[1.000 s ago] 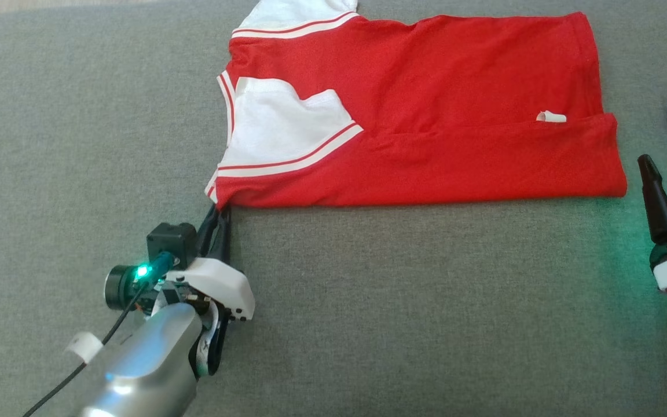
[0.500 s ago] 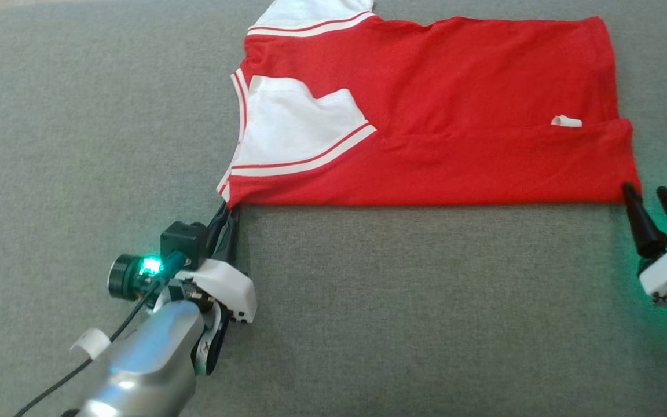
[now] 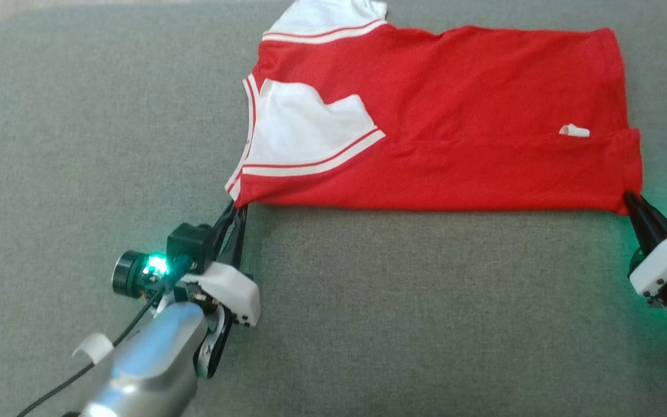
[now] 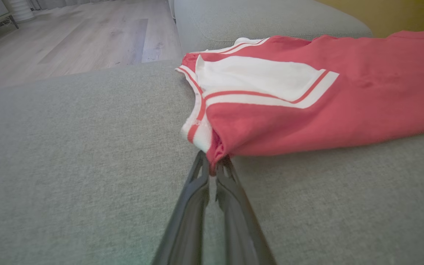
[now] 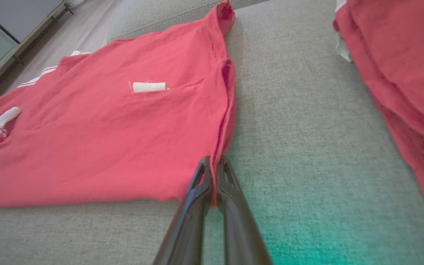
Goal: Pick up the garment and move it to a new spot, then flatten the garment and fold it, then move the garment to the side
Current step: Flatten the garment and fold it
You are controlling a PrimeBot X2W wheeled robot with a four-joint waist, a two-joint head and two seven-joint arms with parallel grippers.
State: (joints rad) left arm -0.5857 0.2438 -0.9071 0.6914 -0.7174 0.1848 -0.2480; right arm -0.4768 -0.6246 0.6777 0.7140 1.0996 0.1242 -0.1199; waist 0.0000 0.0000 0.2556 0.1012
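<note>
**Obscured or cut off.** The right end effector [image 3: 632, 200] is cropped by the head view's right edge, so part of its white housing and arm is lost. A second red cloth item [image 5: 399, 73] runs off the right wrist view and is a mere sliver in the head view; its kind is unclear. The upper white sleeve of the garment is clipped at the head view's top edge.

**Left end effector** [image 3: 235, 209]. Two long dark fingers drawn narrow, pinching the near left corner of the garment at the white-and-red striped hem; the left wrist view shows red cloth between the tips [image 4: 214, 167].

**Right end effector.** Fingers drawn together on the near right corner, a fold of red hem clamped between them [image 5: 214, 175].

**Red short-sleeved jersey shirt with white, red-striped sleeves** [image 3: 455, 116]. Lies flat on the grey woven upholstered surface [image 3: 403, 301], spanning the middle to the right of the head view. Its near long edge is folded over, straight and taut between the two grips. One white sleeve [image 3: 304, 124] is laid across the body. A small white tag [image 3: 574, 131] shows near the right hem.
</note>
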